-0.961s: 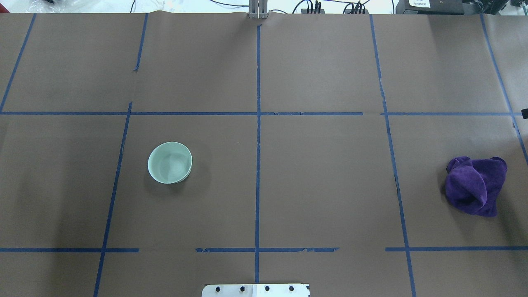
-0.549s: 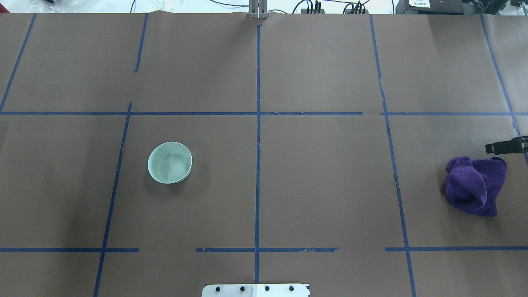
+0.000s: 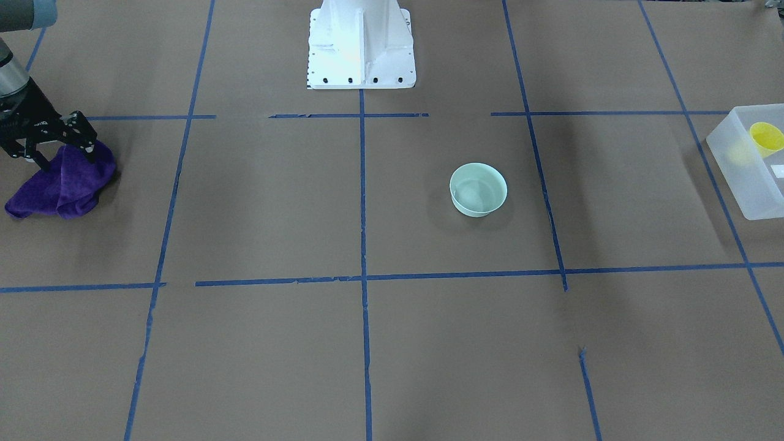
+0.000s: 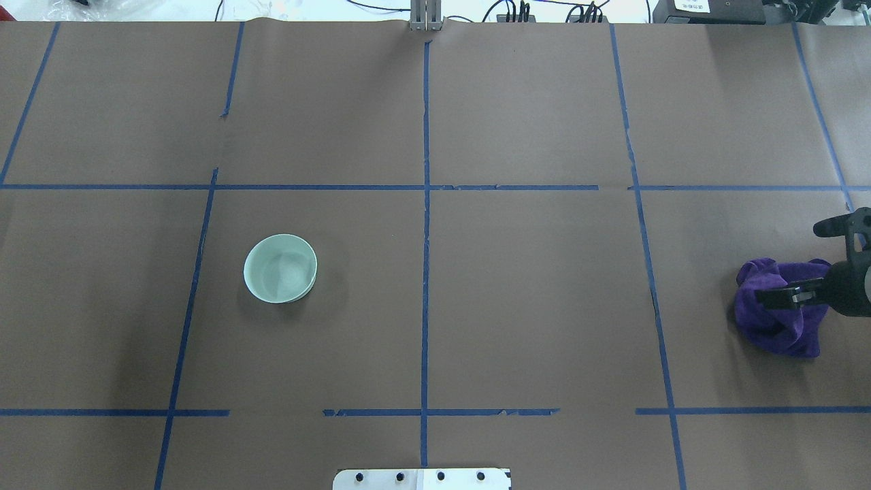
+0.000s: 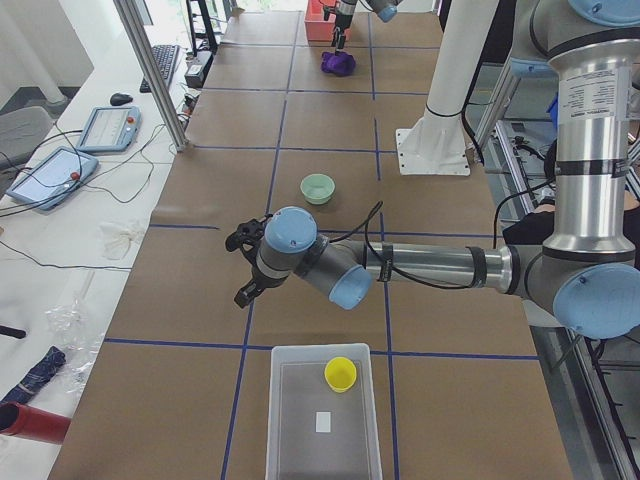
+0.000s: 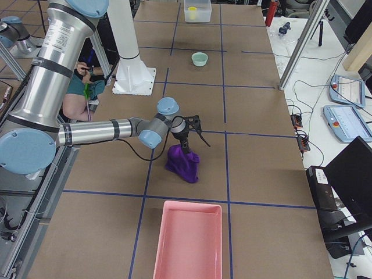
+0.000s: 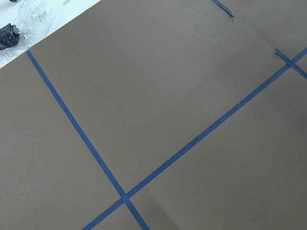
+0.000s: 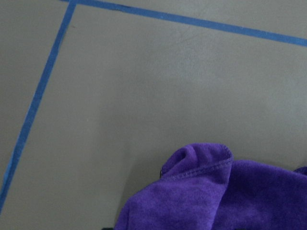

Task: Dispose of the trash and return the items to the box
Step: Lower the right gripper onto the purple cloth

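The pale mint-green bowl (image 4: 280, 268) stands upright and empty left of the table's middle; it also shows in the front view (image 3: 478, 190). The yellow cup (image 3: 767, 138) lies inside the frosted-white box (image 3: 744, 177) at the robot's left table end, seen too in the left side view (image 5: 340, 373). My right gripper (image 4: 793, 264) is open, its fingers straddling the top of a crumpled purple cloth (image 4: 782, 327). My left gripper (image 5: 243, 268) hovers between bowl and box; it shows only in the side view, and it is open.
A pink tray (image 6: 189, 244) sits at the robot's right table end, just past the purple cloth (image 6: 183, 163). The white robot base (image 3: 360, 43) stands at the table's near middle. Blue tape lines grid the brown table cover.
My right gripper has come in from the right edge and moved down over the purple cloth. The bowl and the cloth have not moved.
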You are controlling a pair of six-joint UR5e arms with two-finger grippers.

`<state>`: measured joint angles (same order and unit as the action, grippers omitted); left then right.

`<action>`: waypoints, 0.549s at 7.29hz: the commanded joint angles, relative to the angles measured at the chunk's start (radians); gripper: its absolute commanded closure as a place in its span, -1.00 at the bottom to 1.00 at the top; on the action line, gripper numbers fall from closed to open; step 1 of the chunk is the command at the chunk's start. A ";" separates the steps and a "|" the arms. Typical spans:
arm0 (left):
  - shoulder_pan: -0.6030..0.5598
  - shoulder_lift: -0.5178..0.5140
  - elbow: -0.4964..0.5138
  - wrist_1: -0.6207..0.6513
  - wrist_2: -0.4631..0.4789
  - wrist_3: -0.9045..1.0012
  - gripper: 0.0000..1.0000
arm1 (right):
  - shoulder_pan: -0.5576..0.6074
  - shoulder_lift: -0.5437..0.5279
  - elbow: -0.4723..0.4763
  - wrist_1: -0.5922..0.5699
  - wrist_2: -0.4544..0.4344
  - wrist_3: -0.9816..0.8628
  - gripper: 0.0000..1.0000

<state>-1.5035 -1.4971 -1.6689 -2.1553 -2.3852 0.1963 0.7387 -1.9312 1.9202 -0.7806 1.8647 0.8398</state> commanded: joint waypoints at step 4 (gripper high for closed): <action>0.000 -0.012 0.001 0.000 0.001 -0.002 -1.00 | -0.024 -0.009 -0.020 -0.011 -0.036 -0.207 1.00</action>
<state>-1.5033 -1.5088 -1.6676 -2.1552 -2.3850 0.1953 0.6875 -1.9385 1.9026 -0.7858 1.8227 0.7423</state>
